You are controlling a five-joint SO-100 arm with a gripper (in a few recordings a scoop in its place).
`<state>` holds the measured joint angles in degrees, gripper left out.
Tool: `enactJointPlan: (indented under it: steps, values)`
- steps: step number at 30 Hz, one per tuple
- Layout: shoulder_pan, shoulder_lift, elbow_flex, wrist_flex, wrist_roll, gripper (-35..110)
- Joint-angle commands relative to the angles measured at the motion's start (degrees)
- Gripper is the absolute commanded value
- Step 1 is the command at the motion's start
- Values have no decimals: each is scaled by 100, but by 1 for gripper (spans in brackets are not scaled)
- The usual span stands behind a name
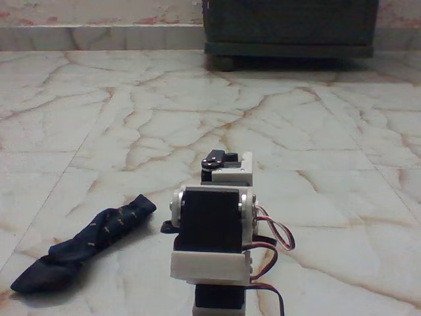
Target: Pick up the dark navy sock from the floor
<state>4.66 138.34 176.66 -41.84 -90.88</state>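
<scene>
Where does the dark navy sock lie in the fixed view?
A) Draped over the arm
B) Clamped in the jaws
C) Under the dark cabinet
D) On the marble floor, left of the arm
D: the sock lies flat on the floor, stretched diagonally at lower left beside the arm, far from the dark cabinet at the top.

One sock (79,242), one arm (214,234), one cabinet (289,29).
</scene>
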Motion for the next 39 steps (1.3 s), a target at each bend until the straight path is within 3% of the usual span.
enactJointPlan:
  steps: [1, 11, 19, 31, 35, 39]
  values:
    - [97, 70, -9, 1169, 264, 0]
    - [62, 70, -9, 1187, 343, 0]
    - [-167, -492, -773, 1556, 1011, 0]
    - [-677, -2083, -3911, 6179, 2206, 0]
    - [-905, -2707, -4755, 7286, 2364, 0]
    - [-1020, -3349, -5414, 7708, 2689, 0]
